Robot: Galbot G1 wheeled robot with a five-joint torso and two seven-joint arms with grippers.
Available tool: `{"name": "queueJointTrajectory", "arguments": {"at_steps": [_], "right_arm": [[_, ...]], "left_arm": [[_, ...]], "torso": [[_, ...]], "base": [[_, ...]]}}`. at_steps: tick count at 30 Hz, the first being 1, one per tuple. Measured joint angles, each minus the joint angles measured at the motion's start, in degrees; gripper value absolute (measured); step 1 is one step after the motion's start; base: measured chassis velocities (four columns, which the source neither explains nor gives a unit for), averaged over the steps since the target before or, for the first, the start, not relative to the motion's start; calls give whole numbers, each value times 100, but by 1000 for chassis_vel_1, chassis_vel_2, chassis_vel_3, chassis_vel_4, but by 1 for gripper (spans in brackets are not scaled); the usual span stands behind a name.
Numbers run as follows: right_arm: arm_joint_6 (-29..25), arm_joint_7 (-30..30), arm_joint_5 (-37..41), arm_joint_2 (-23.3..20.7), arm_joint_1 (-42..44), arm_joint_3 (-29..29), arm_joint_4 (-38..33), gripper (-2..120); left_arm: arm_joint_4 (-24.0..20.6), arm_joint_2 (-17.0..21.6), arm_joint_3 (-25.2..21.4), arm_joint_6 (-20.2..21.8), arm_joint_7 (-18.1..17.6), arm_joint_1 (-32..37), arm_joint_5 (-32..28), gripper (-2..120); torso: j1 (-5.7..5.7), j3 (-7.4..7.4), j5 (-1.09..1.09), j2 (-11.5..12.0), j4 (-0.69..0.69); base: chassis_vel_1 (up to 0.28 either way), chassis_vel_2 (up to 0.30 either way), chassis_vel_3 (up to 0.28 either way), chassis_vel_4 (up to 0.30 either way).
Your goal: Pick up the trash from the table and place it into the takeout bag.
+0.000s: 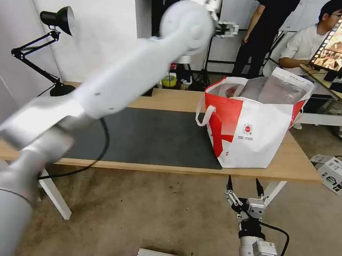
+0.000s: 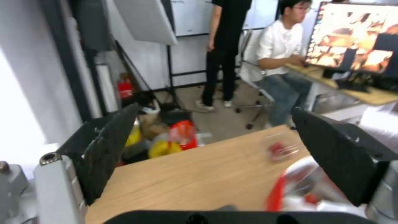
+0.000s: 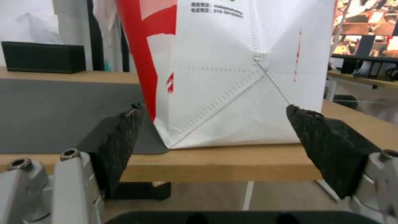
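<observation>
Upright white-and-red takeout bag (image 1: pixel 253 126), seemingly foil-lined

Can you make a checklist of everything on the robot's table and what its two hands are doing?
Surface: light-wood table with a dark grey mat across the middle.
Job's things: takeout bag stands upright on the table's right part, mouth open, foil lining showing; loose trash on the tabletop, a clear plastic container with something red in it, behind the bag.
Clutter: black box on the far edge; black desk lamp at the far left corner.
Grippers: left gripper open, empty, raised above the far edge; right gripper open, empty, low in front of the table near the bag.
Cables: black cable loops over the mat and the front edge.
Surroundings: monitor desk behind the table on the right.
</observation>
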State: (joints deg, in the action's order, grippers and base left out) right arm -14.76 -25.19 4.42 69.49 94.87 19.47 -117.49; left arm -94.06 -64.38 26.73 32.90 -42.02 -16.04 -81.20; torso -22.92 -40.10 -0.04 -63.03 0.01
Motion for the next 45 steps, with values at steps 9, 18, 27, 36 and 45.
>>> {"name": "queueJointTrajectory", "arguments": {"at_steps": [9,18,27,36,45], "right_arm": [[19,27,29,-73,0,-21,-1,89],[128,69,44,-128,9,-29,-29,94],[126,165,41,-108,63,-37,-55,100],[-4,295,47,-107,176,14,-69,100],[-160,313,-55,-82,221,126,-33,100]], "left_arm": [[-1627,2026,-562,-594,1088,1548,1016,100],[-2718,2810,-2659,-1381,2276,4755,2575,100],[-3323,2793,-4636,-2008,2894,7431,3930,100],[-3327,1908,-6038,-3100,3616,9653,5240,100],[-2684,419,-6400,-4502,4183,11031,6514,100]], "torso": [[1,0,-1,0,3],[1,0,2,0,-1],[1,0,4,0,-2],[1,1,4,0,-1],[1,0,4,0,-1]], "base": [[0,0,0,0],[0,0,0,0],[0,0,0,0],[0,0,0,0],[0,0,0,0]]}}
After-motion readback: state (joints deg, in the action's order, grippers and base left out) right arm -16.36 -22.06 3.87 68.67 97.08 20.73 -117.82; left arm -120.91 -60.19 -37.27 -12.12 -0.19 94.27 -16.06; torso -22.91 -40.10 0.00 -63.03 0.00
